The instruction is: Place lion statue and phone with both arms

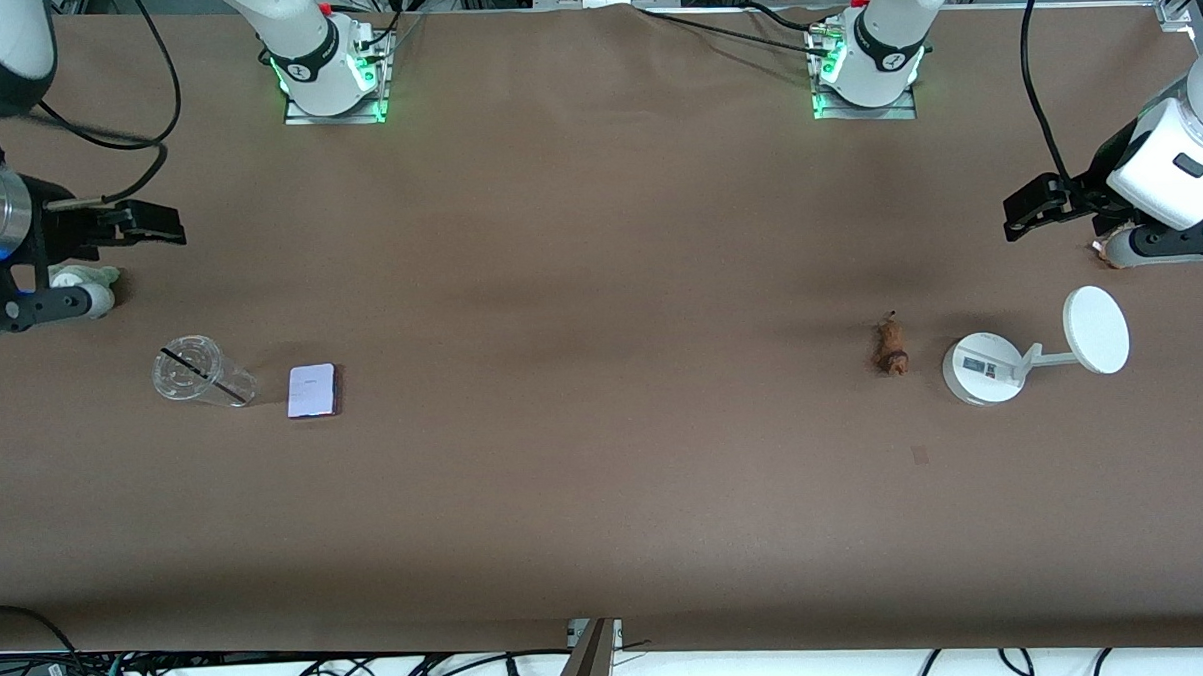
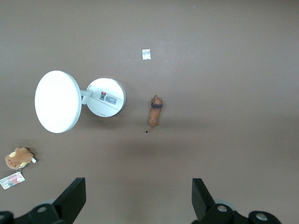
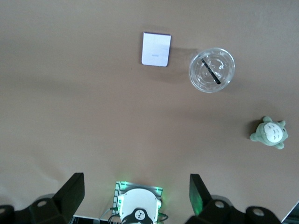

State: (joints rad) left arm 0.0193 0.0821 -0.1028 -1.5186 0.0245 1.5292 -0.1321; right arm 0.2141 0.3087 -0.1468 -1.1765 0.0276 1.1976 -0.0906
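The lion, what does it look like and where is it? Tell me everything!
The lion is a tiny, long, orange-brown figurine with a darker brown band near one end and a thin tail at the other. What it is made of cannot be told. It lies alone on the brown table, toward the left arm's end, beside the white stand but apart from it. Nothing touches it. The left hand hangs open above it, and the right hand is open at the table's right-arm end.
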